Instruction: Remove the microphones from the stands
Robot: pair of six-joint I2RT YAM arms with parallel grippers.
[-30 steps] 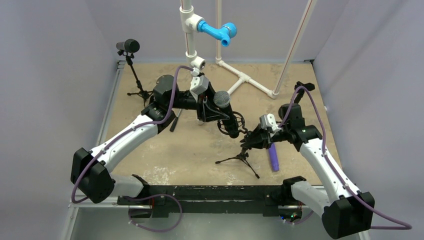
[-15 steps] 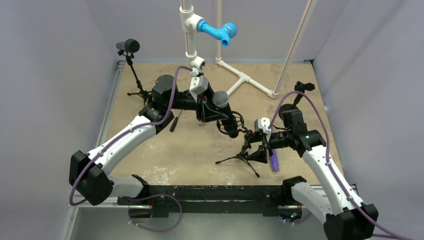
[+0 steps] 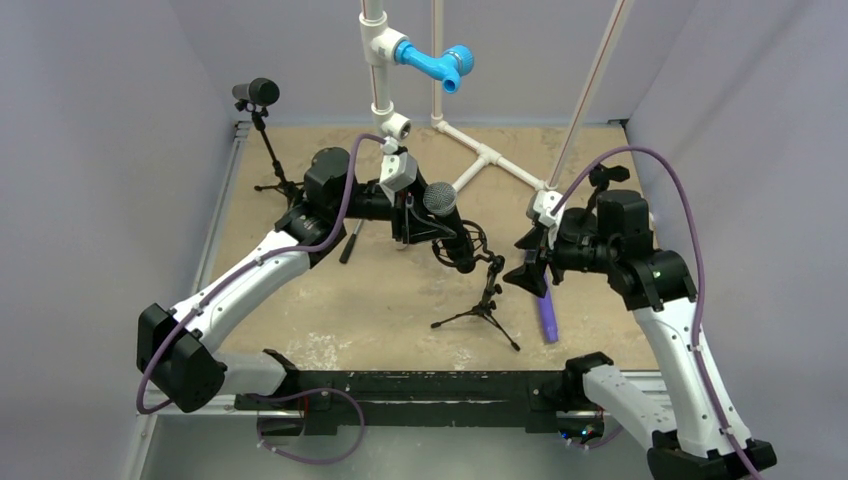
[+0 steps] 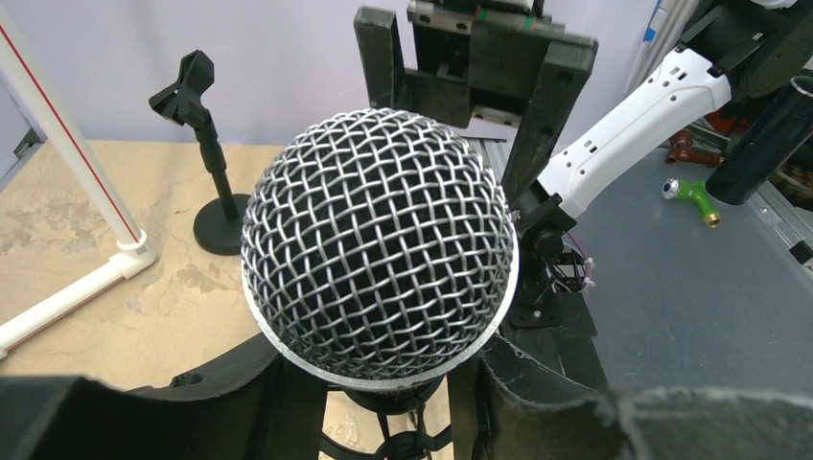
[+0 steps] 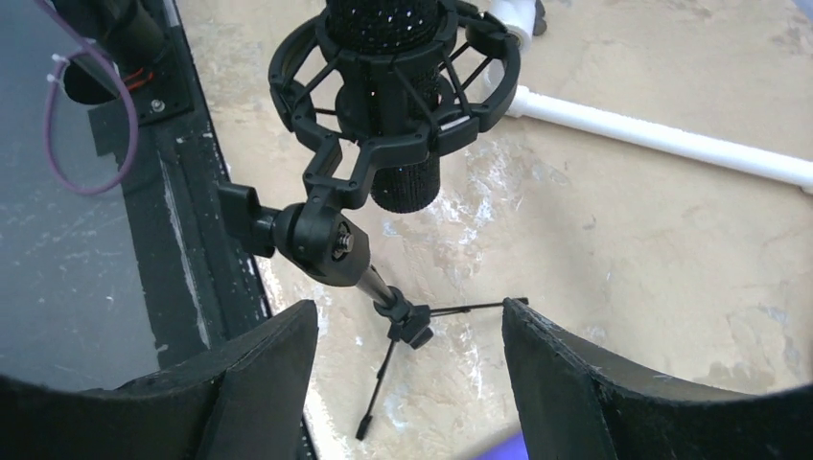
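The microphone [image 3: 441,199] has a silver mesh head and a black body. My left gripper [image 3: 436,232] is shut on that body just below the head. The mesh head [image 4: 379,244] fills the left wrist view, with my left gripper [image 4: 393,407] closed beneath it, a dark finger on each side. The microphone's lower end [image 5: 403,163] still sits inside the black shock mount [image 5: 336,144] of the small tripod stand [image 3: 485,305]. My right gripper [image 3: 527,270] hangs open to the right of the stand, apart from it. In its own view, my right gripper [image 5: 407,383] frames the tripod [image 5: 407,324] below.
A second microphone on a stand [image 3: 258,93] is at the back left. A white pipe frame [image 3: 490,155] with a blue fitting [image 3: 435,62] stands at the back. A purple object [image 3: 547,315] lies by the right arm. A black clip stand [image 3: 605,178] is at the right.
My right gripper has opened, let go of the stand and lifted away up and to the right. The left gripper with the microphone has barely moved.
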